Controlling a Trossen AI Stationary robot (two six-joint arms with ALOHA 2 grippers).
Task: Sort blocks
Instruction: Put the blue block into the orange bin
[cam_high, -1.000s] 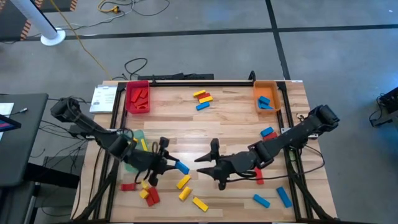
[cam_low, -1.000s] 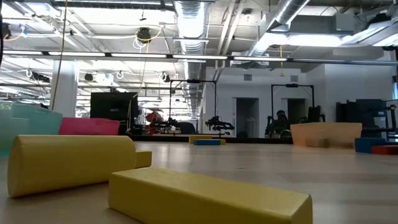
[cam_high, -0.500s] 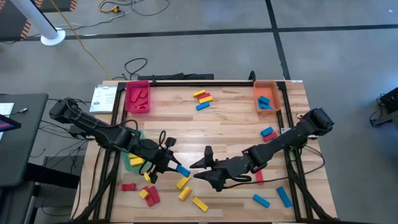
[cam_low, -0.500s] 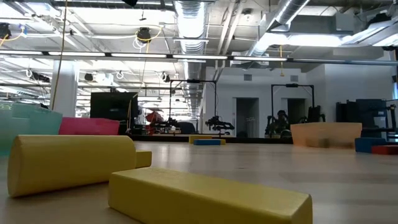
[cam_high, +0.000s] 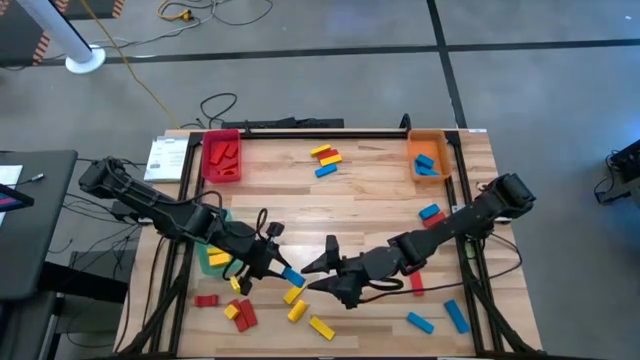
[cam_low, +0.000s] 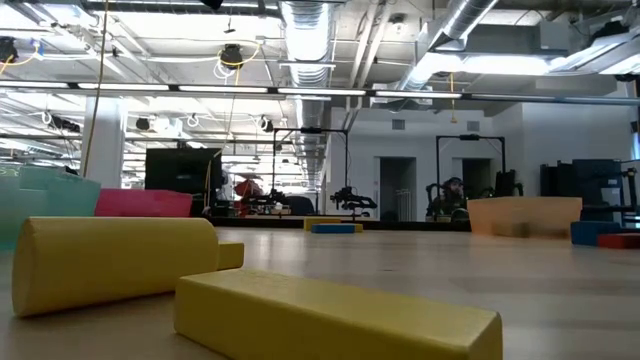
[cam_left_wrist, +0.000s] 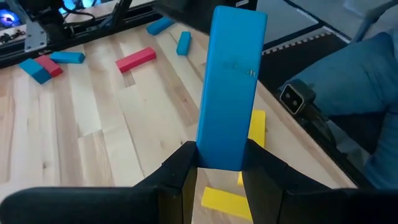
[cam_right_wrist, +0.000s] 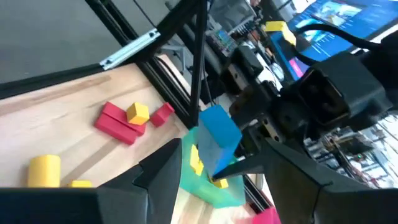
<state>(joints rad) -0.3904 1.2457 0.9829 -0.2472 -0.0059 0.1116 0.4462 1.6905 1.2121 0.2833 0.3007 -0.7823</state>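
My left gripper (cam_high: 272, 264) is shut on a blue block (cam_high: 291, 272) (cam_left_wrist: 231, 87) above the table's near-left middle. My right gripper (cam_high: 318, 268) (cam_right_wrist: 219, 158) is open and faces it from the right; in the right wrist view its fingers stand on either side of the blue block (cam_right_wrist: 218, 138) without touching it. Loose yellow, red and blue blocks lie flat on the table: yellow ones (cam_high: 296, 300) and red ones (cam_high: 240, 314) near the front edge, blue ones (cam_high: 440, 318) at the near right. Neither gripper shows in the low view. My left gripper pinches the blue block's near end (cam_left_wrist: 221, 158) between its two fingers, which lie along the block. It comes in from the table's left. The block sticks out past the fingertips toward the right arm, lifted clear of the table.
A green tray (cam_high: 212, 262) holding yellow blocks sits just behind the left gripper. A red tray (cam_high: 221, 158) with red blocks and an orange tray (cam_high: 428, 158) with blue blocks stand at the far corners. Two yellow blocks (cam_low: 335, 315) lie right before the low camera.
My right gripper has moved toward the table's left and drawn close to the blue block, staying open. My left arm has hardly shifted, still holding the block.
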